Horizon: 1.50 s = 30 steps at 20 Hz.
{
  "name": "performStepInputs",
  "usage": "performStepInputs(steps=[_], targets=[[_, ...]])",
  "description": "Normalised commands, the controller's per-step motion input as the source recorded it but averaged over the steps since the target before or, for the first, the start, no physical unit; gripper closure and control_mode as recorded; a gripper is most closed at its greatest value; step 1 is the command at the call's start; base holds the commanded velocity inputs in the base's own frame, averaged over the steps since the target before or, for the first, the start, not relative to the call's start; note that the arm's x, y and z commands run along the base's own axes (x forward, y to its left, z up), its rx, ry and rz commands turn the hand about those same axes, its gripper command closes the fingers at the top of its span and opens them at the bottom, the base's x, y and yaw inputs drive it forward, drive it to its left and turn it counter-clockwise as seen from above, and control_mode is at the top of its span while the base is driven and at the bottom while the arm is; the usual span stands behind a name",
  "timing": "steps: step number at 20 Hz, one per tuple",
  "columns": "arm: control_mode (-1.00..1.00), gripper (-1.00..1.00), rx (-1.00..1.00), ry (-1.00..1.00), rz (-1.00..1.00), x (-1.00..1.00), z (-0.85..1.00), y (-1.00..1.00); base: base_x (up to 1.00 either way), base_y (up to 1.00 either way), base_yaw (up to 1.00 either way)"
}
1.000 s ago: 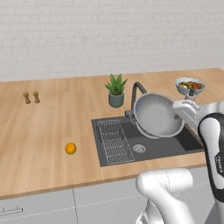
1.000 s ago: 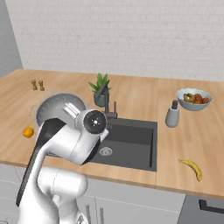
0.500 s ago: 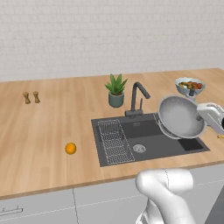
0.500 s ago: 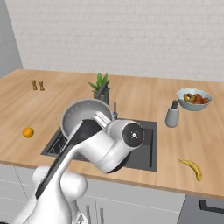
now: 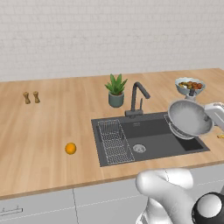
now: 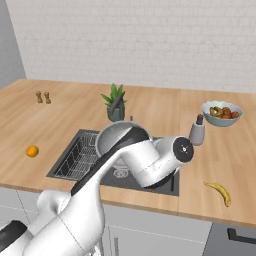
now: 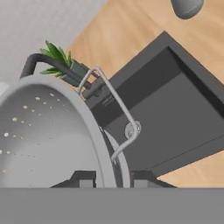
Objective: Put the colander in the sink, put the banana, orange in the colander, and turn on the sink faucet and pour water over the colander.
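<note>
Gripper (image 7: 113, 177) clamped on the rim of the colander (image 5: 190, 118), fingers well apart with the metal edge and side between them, bowl tilted on its side and hanging in the air over the right end of the sink (image 5: 175, 146), not yet set down. Judged light and stiff, a thin perforated shell that should neither flex nor dent, but smooth and likely slippery, so liable to swing or pivot in a rim pinch when tipped; the wire handle (image 7: 114, 109) beside the fingers looks a surer hold. Needs levelling before release so that it lands on its base ring, clear of the rack (image 5: 113, 140) at the left of the basin and under the faucet (image 5: 138, 98). Orange (image 5: 70, 148) on the counter (image 5: 52, 131) well left of the sink: firm, round, prone to roll. Banana (image 6: 219, 192) on the counter right of the sink, near the front edge: soft, best taken gently across its middle. No water running.
</note>
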Motion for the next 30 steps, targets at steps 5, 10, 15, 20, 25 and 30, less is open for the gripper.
performStepInputs(steps=[5, 10, 15, 20, 25, 30], targets=[[-1.00, 1.00, 0.01, 0.17, 0.00, 0.46, -0.42, -0.30, 0.00, 0.00, 0.00], [-1.00, 1.00, 0.05, 0.16, 0.00, 0.60, -0.65, 0.00, 0.00, 0.00, 0.00], [-1.00, 1.00, 0.13, 0.17, 0.00, 0.47, -0.64, 0.00, 0.00, 0.00, 0.00], [-1.00, 1.00, 0.14, 0.04, 0.00, 0.08, -0.39, 0.12, 0.00, 0.00, 0.00], [-1.00, 1.00, 0.05, 0.00, 0.00, 0.00, -0.28, 0.29, 0.00, 0.00, 0.00], [-1.00, 1.00, 0.00, 0.00, 0.00, 0.00, -0.28, 0.33, 0.00, 0.00, 0.00]])
